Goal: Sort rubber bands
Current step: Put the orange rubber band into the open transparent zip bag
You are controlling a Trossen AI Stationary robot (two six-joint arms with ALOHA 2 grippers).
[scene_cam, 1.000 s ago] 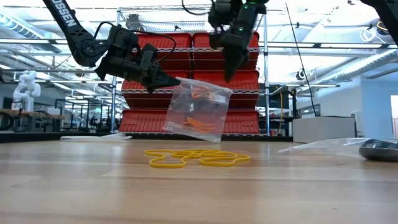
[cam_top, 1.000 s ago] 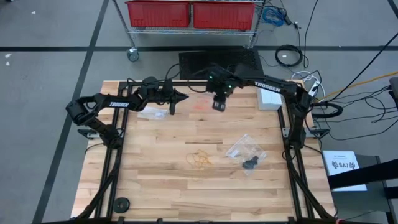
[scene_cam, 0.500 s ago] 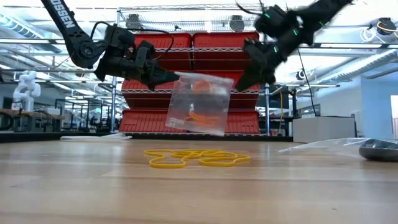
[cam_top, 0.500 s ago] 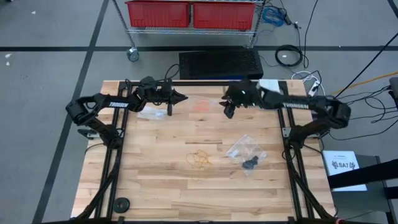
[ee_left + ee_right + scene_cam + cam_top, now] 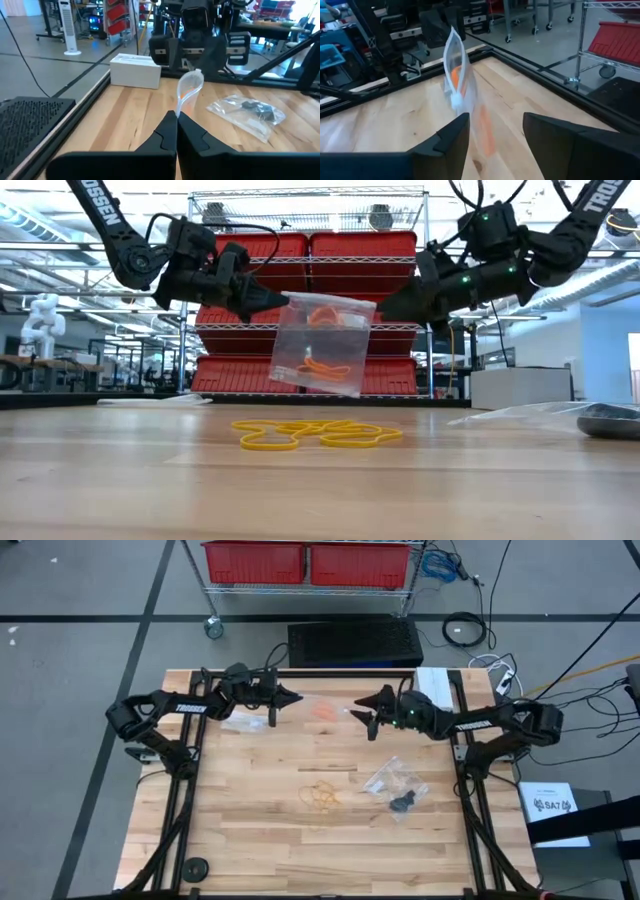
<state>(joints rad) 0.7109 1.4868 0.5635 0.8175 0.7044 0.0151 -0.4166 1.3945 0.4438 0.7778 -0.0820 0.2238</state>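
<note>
Clear bag [image 5: 322, 345] with orange bands [image 5: 322, 367] held aloft upper centre of low view, pinched at corner by left gripper [image 5: 262, 300], fingers closed; hung so mouth faces right gripper [image 5: 392, 307]; right gripper level at bag's far edge, fingers parted, empty, likely placed to take that edge; tan bands [image 5: 323, 798] heaped mid-table; black bands [image 5: 402, 804] lower right in second bag [image 5: 390, 778].

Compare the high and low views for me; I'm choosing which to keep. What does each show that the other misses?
Only the high view shows the whole of the bag with the black bands in it.

Only the low view shows the orange bands hanging inside the held bag, clear of the table.

Both show the tan bands on the table, the left gripper shut on the bag and the right gripper beside it.
</note>
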